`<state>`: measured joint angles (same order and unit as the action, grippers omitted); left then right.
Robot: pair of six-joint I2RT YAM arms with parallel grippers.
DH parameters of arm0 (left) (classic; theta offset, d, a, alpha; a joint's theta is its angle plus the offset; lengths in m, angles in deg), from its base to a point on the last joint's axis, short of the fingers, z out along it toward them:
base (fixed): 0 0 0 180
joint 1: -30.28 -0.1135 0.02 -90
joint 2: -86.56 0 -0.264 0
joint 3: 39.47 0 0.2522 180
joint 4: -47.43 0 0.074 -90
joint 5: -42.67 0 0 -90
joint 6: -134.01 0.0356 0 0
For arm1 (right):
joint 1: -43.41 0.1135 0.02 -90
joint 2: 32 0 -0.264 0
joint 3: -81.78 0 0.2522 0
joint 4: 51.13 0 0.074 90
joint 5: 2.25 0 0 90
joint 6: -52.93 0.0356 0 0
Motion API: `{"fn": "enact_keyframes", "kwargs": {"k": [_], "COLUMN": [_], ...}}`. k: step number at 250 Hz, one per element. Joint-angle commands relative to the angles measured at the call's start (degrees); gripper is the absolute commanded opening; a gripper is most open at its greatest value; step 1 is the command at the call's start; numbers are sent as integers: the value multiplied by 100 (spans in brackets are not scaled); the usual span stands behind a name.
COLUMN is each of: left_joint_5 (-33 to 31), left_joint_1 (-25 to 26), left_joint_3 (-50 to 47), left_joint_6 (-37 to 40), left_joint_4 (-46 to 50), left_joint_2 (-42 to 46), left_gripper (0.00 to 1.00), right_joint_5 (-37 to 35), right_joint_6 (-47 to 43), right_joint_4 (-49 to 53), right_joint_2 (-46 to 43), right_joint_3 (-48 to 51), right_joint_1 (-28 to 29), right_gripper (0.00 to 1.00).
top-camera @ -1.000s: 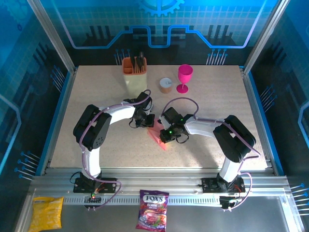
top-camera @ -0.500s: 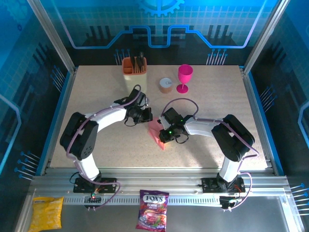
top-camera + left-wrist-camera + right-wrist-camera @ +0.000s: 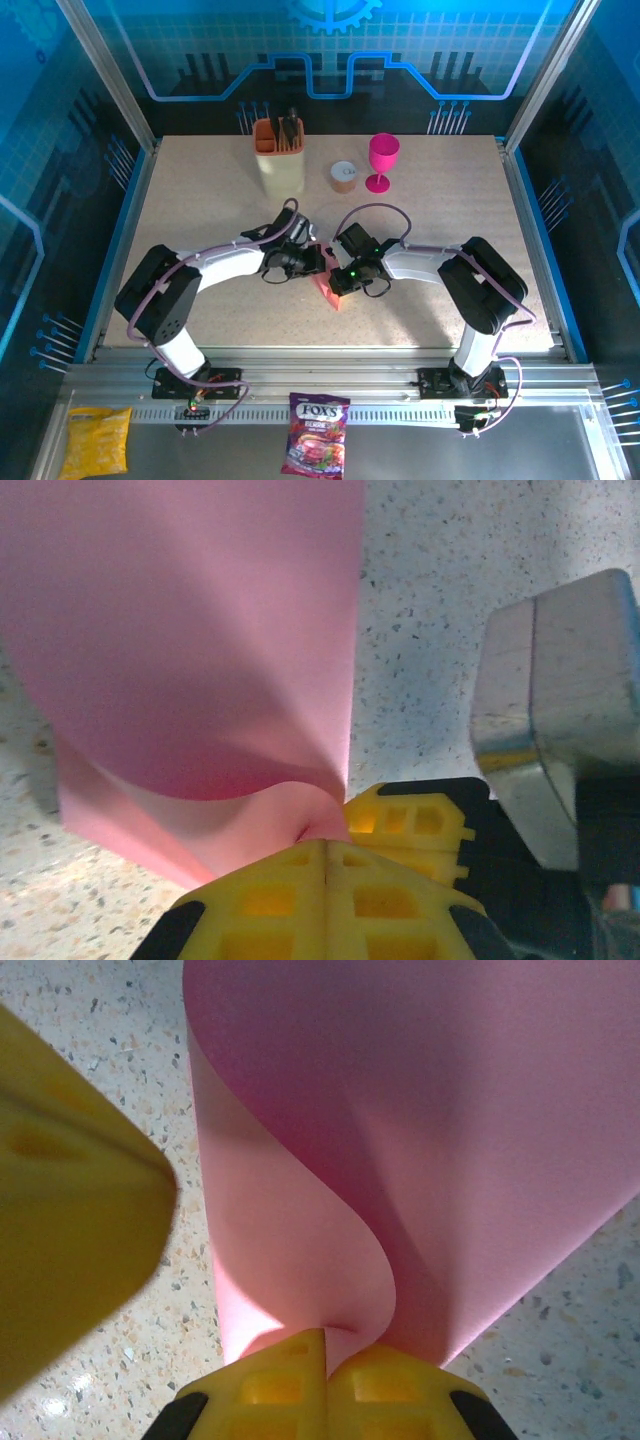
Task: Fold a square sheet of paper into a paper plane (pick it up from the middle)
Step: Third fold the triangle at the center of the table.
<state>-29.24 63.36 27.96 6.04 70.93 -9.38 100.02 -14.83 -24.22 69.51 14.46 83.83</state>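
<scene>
paper: square sheet of paper (image 3: 326, 287) mid-table (image 3: 200, 210), bowed up between both arms | left gripper (image 3: 325, 852): shut, empty, above it | right gripper (image 3: 325, 1345): clenched on a curled fold | feel: probably light, floppy, creases easily; pinch gently near edges

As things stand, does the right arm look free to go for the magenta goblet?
Probably not yet. The right gripper is shut on the sheet of paper. The goblet stands unobstructed behind, but reaching for it would likely drag the paper.
</scene>
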Motion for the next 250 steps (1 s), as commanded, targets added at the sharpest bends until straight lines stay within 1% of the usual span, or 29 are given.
{"fn": "enact_keyframes", "kwargs": {"k": [1, 81, 128, 144, 178, 187, 198, 215, 250], "left_joint_5": [81, -225, -635, -740, -881, -904, -941, -978, -1023], "left_joint_1": [35, 39, 23, 23, 23, 23, 23, 22, 20], "left_joint_3": [-24, -6, -3, -5, -128, -175, -222, -277, -356], "left_joint_6": [-156, -46, 21, 27, -42, -73, -114, -178, -306], "left_joint_4": [-206, -250, -150, -93, -128, -150, -178, -204, -240], "left_joint_2": [-171, -544, -703, -760, -817, -806, -779, -738, -681], "left_gripper": [0, 0, 0, 0, 0, 0, 0, 0, 0], "right_joint_5": [-66, -14, 102, 215, 473, 527, 578, 601, 646], "right_joint_6": [25, 11, 17, 52, 219, 290, 369, 463, 661], "right_joint_4": [171, 171, 199, 214, 184, 150, 108, 83, -18], "right_joint_2": [203, 158, 15, -135, -676, -861, -1056, -1294, -1552], "right_joint_3": [180, 171, 179, 179, 273, 285, 436, 533, 755], "right_joint_1": [-61, -78, -128, -188, -400, -470, -546, -596, -508], "right_gripper": [2, 2, 3, 9, 32, 36, 38, 38, 39]}}
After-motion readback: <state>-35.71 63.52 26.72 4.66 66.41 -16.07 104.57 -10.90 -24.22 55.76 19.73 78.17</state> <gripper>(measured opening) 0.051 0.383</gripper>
